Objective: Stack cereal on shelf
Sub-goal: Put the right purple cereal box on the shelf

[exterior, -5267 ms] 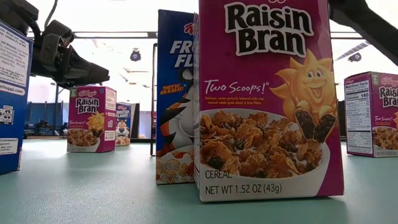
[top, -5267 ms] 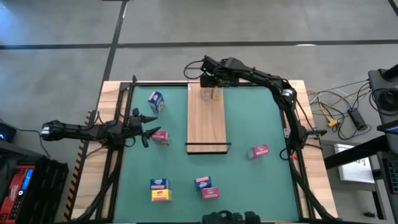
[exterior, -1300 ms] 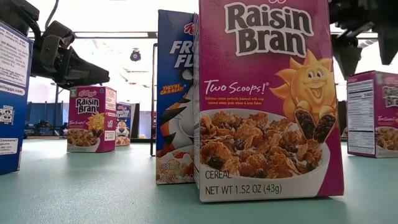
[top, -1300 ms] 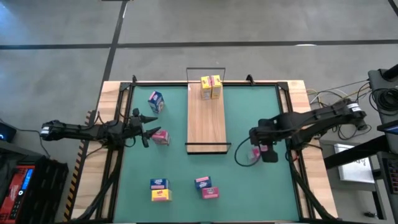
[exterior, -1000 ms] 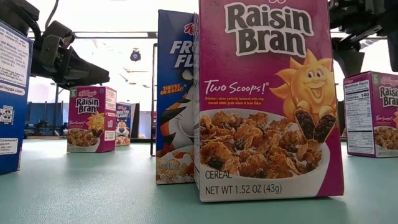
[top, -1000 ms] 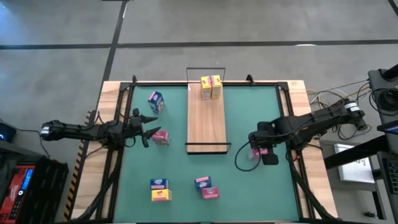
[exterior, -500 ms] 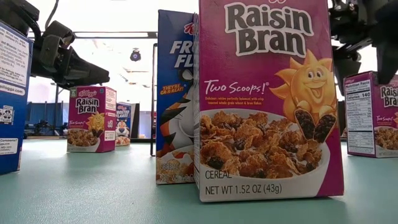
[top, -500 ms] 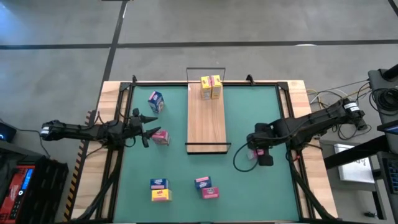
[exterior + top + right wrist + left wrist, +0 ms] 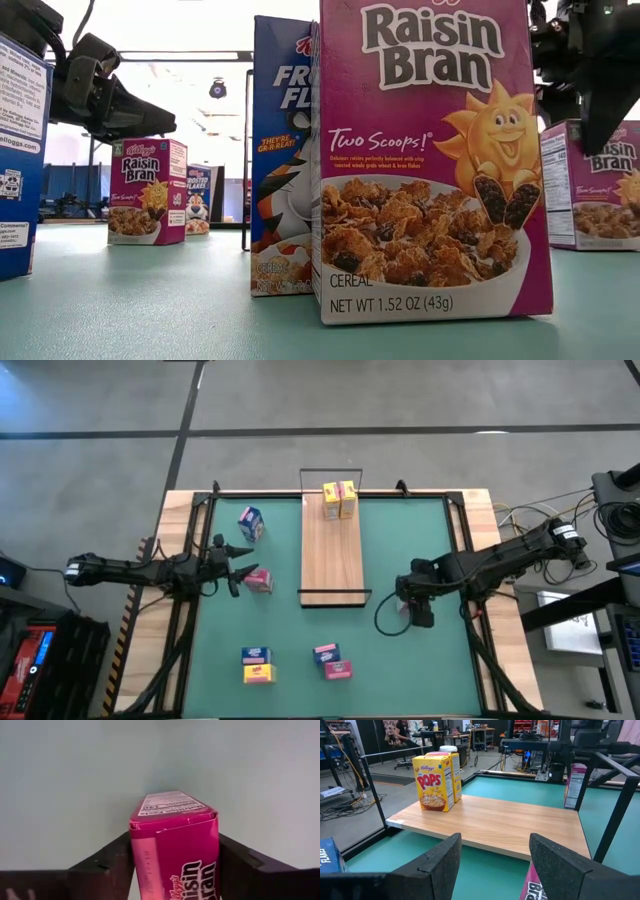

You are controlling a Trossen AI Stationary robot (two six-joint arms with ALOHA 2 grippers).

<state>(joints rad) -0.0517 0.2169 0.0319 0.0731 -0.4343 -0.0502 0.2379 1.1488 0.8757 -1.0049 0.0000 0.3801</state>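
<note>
The shelf (image 9: 332, 550) lies mid-table, and two yellow cereal boxes (image 9: 339, 500) stand on its far end; the left wrist view shows them too (image 9: 437, 780). My right gripper (image 9: 412, 608) is down over a pink cereal box (image 9: 175, 850) right of the shelf's near end, closing on it. My left gripper (image 9: 238, 570) is open and waits left of the shelf, beside another pink box (image 9: 260, 581). More boxes stand on the table: a blue one (image 9: 251, 523) far left and two pairs (image 9: 257, 665) (image 9: 332, 660) near the front edge. My right gripper is closing its two fingers around the pink box, one on each of two opposite sides (image 9: 137, 855). It comes at the box from above. In the low view the box (image 9: 590, 190) stands upright, with its bottom on the table.
The middle and near end of the shelf board (image 9: 495, 822) are bare wood. Thin black wire frames close both short ends (image 9: 335, 598). In the low view a pink box (image 9: 430, 160) and a blue box (image 9: 285, 150) fill the foreground. Black table-frame bars run along both sides.
My right gripper has moved from over the shelf's far end toward the table's front edge and come down over the pink box, now covering it in the high view. The box has slid slightly left and turned about, showing more of its front face in the low view.
</note>
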